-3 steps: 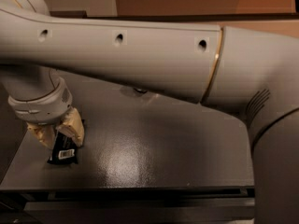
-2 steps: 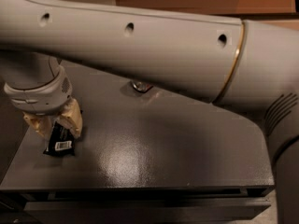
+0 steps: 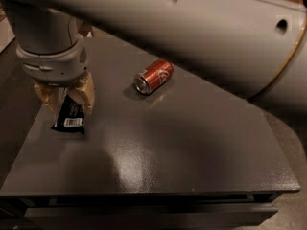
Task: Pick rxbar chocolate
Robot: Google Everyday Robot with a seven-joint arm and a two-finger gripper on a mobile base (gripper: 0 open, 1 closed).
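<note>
The rxbar chocolate [image 3: 69, 115] is a flat black wrapper bar with a white barcode patch at its lower end. It hangs between the tan fingers [image 3: 85, 96] of my gripper [image 3: 66, 102] at the left of the grey table [image 3: 192, 143]. The gripper is shut on the bar's upper part; the bar's lower end is well above the table surface near the left edge. The upper part of the bar is hidden by the fingers.
A red soda can [image 3: 153, 76] lies on its side at the table's middle back. My large white arm [image 3: 201, 28] spans the top of the view and hides the back of the table. The table's front edge runs along the bottom.
The arm has risen and shifted, uncovering the red can. The gripper stays shut on the bar, which now hangs more upright and looks lifted.
</note>
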